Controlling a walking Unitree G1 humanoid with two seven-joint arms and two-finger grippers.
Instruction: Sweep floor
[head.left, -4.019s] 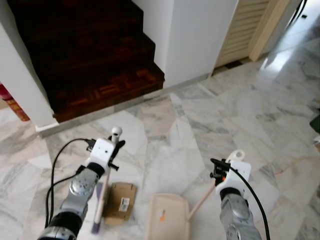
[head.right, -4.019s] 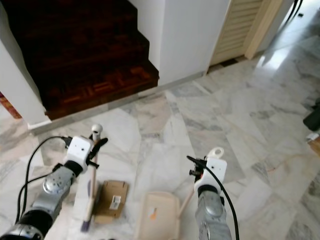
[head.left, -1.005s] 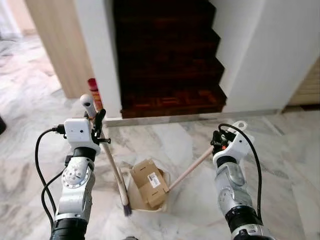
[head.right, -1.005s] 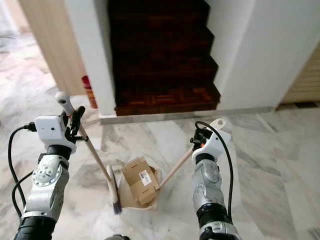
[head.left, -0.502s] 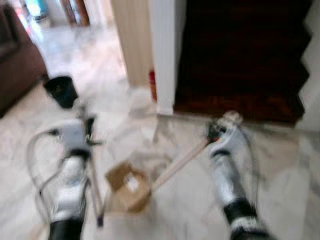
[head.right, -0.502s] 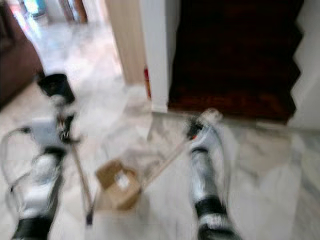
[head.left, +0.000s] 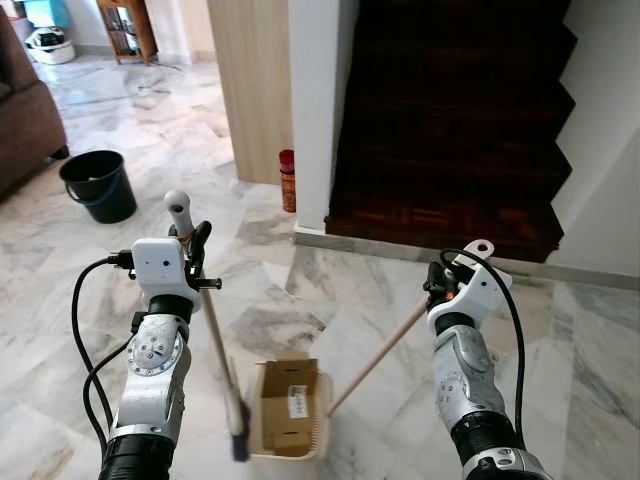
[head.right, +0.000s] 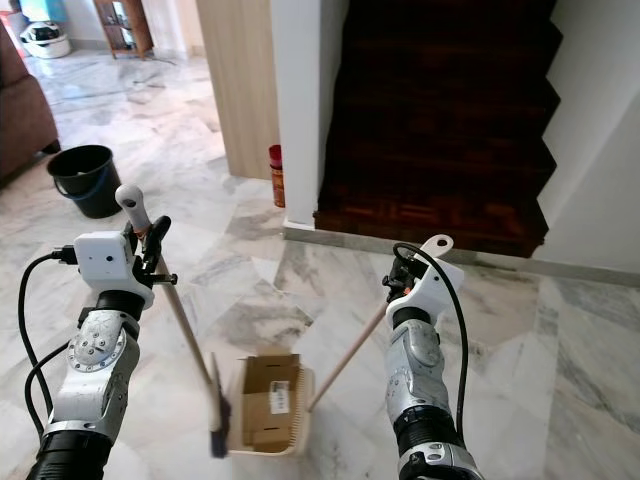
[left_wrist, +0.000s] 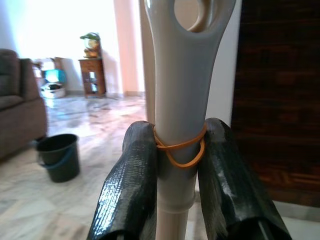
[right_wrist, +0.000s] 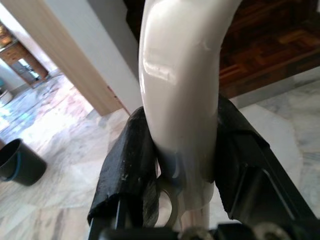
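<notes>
- Nearest you, the dustpan (head.left: 288, 412) hangs just above the marble floor (head.left: 590, 350) between the two arms, with a flattened cardboard box (head.left: 287, 404) lying inside it. The box looks light and stiff, so I judge it could slide out if you tip the pan sharply.
- The broom (head.left: 214, 342) leans with its dark head just beside the pan's left edge. Long and thin, it will probably swing from the top, so your grip near the handle end gives reach but little leverage.
- Your left gripper (left_wrist: 177, 160) is closed around the broom's grey handle just below its hanging hole, both fingers (left_wrist: 131, 175) pressed to it, a rubber band (left_wrist: 179, 149) wrapped there.
- Your right gripper (right_wrist: 180, 155) is clamped on the cream top of the dustpan handle (head.left: 375, 360), which slopes down to the pan.
- Farther off, a black bucket (head.left: 99, 184) stands to the left, a red can (head.left: 287, 180) beside the white pillar, and the dark wooden stairs (head.left: 450, 120) ahead.
</notes>
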